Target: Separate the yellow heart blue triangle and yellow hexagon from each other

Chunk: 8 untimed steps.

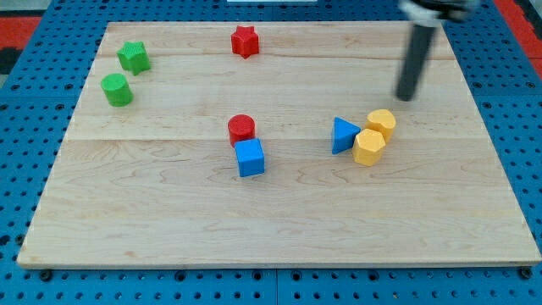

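The blue triangle [344, 135] lies right of the board's middle. Two yellow blocks sit close against its right side: one [382, 123] a little higher, one [369, 146] lower, touching each other. The upper is the heart and the lower the hexagon. My tip [406, 97] is above and to the right of this cluster, apart from the upper yellow block by a small gap.
A red cylinder [241, 128] touches a blue cube [250, 158] at the middle. A red star [245, 41] is at the top. A green star-like block [134, 57] and a green cylinder [117, 89] are at the upper left. The wooden board [271, 237] lies on a blue pegboard.
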{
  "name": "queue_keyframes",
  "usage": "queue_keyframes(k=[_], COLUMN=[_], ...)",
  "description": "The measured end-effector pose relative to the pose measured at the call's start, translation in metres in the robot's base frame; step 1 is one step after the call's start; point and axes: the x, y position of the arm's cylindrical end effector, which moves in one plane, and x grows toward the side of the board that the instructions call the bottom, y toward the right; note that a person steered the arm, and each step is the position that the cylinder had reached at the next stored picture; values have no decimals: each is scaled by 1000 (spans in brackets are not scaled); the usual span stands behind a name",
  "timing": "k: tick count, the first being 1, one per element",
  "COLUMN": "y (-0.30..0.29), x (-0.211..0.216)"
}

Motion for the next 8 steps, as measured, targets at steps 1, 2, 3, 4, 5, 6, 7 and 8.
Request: queue_keyframes(k=[1, 2, 3, 4, 5, 6, 7, 8], y=[-43, -118, -182, -246, -204, -261, -276, -281], x=[67, 48, -7, -30, 9, -2, -21, -47])
